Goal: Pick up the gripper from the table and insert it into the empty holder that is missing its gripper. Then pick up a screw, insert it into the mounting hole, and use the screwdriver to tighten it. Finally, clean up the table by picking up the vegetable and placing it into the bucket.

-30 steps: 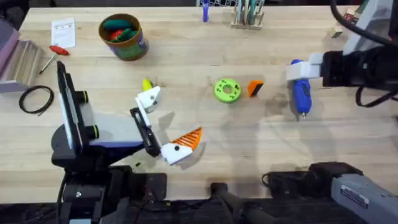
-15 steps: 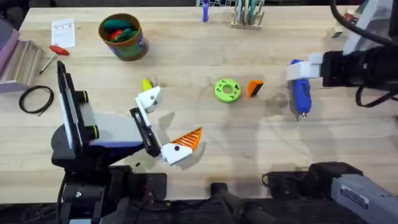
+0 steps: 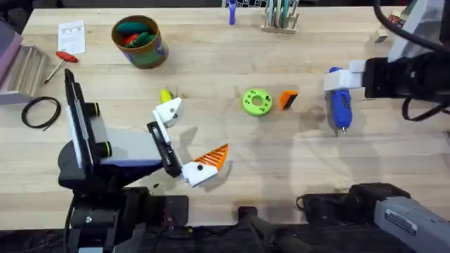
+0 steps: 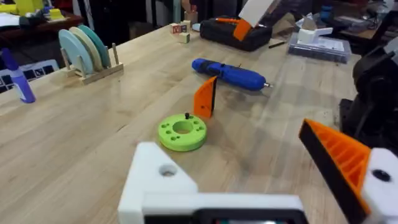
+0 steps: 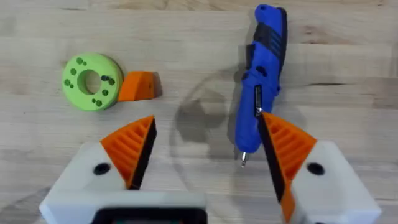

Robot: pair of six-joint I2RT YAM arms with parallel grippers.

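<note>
Overhead: showing one green disc (image 3: 256, 101), one orange wedge (image 3: 288, 100) just beside the disc on its right, one screwdriver (image 3: 340, 109) farther to the disc's right and well apart, one vegetable (image 3: 166, 95) to the disc's left and partly hidden behind a white finger, and one bucket (image 3: 140, 42) well to the disc's upper left, holding red and green toys.

Also showing the left gripper (image 3: 188, 137) at the disc's lower left, spreading wide and clamping nothing.

Left wrist: adding what overhead is hiding, namely one bare white finger (image 4: 161, 180) with a mounting hole, facing one finger bearing an orange pad (image 4: 339, 155).

Right wrist: looking straight down past the right gripper (image 5: 205, 155), with two orange pads standing apart and gripping nothing, and disclosing a small dark peg (image 5: 106, 79) sitting on the disc.
</note>
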